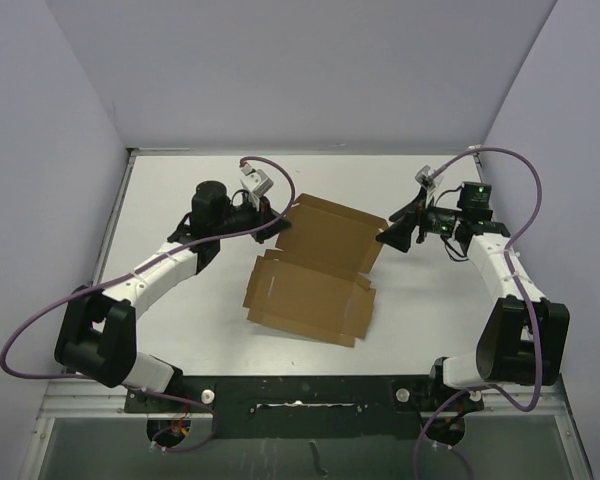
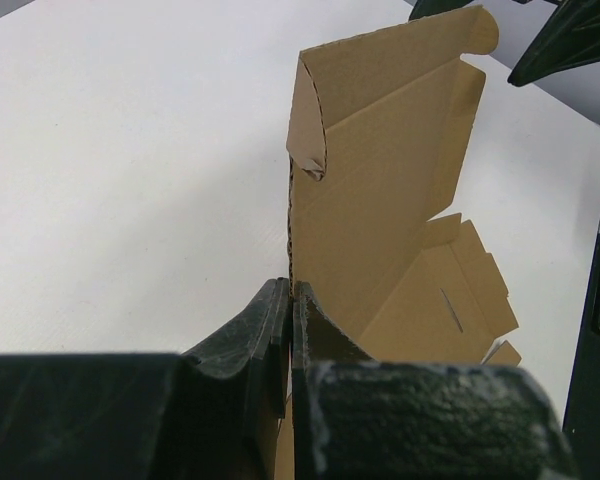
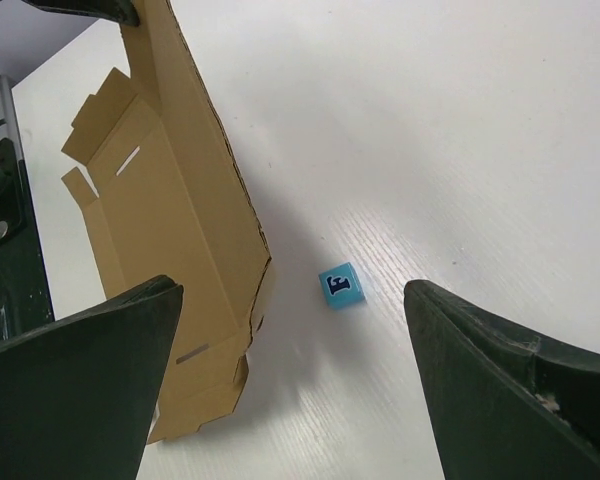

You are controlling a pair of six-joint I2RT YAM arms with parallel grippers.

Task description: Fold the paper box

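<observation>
While the left gripper (image 2: 290, 292) pinches one edge of the seemingly light, easily creased paper box (image 1: 310, 290), the right gripper (image 3: 290, 300) gapes empty near the opposite edge, its likely hold.

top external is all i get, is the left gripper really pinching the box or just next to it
Observer: Pinching. The left wrist view shows the left gripper shut on the edge of the box, which stands raised in front of it.
Operator: ok and the right gripper, open or shut
Observer: Open. In the right wrist view the right gripper is spread wide and grips nothing.
Operator: anything near it i should watch
Observer: A small blue cube sits on the table beside the raised box, not touching it.
</observation>
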